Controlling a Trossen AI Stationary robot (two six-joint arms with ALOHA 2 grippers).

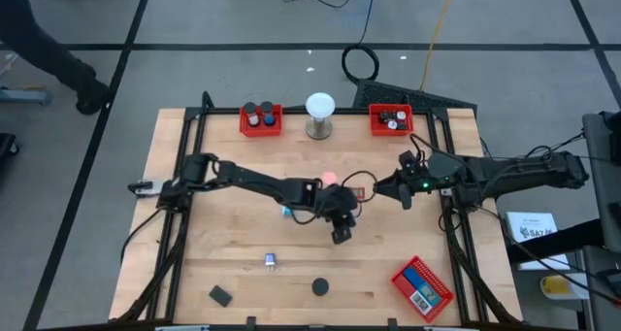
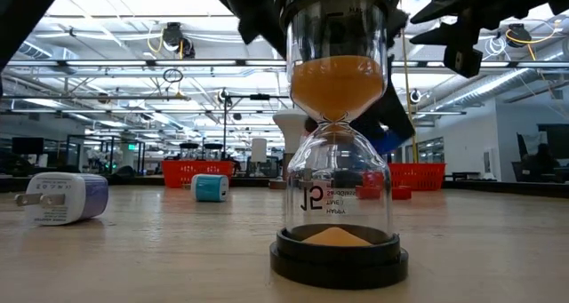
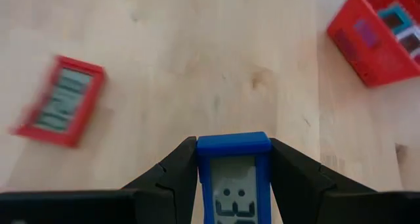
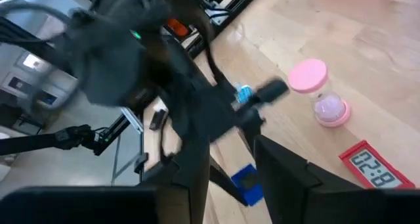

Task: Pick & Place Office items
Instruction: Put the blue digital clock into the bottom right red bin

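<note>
My left gripper [image 1: 341, 230] is over the table's middle, shut on a small blue clock [image 3: 233, 178] with a grey display. My right gripper [image 1: 399, 190] is open and empty, to the right of the middle, pointing toward the left arm [image 4: 164, 86]. A red digital clock [image 3: 62, 100] lies flat on the table. A pink hourglass [image 4: 319, 92] stands next to the red clock [image 4: 371, 168]. A black-based hourglass with orange sand [image 2: 338, 161] stands near the front edge. A white plug [image 2: 62, 198], a small blue plug [image 2: 210, 187] and a black block [image 1: 220, 294] lie loose. My left gripper pinches the blue clock by its two long side edges [image 3: 200, 159] between its two fingers [image 3: 172, 175], which lie along those sides. The clock's display faces the wrist camera. The clock is lifted clear of the table; it shows above the board in the low view [image 2: 392, 131].
Two red mesh trays [image 1: 261, 119] [image 1: 391, 119] with small items stand at the far edge, with a white globe on a metal base [image 1: 320, 115] between them. A third red tray [image 1: 422, 286] lies at the front right. A person's dark leg [image 1: 68, 69] shows beyond the far left corner.
</note>
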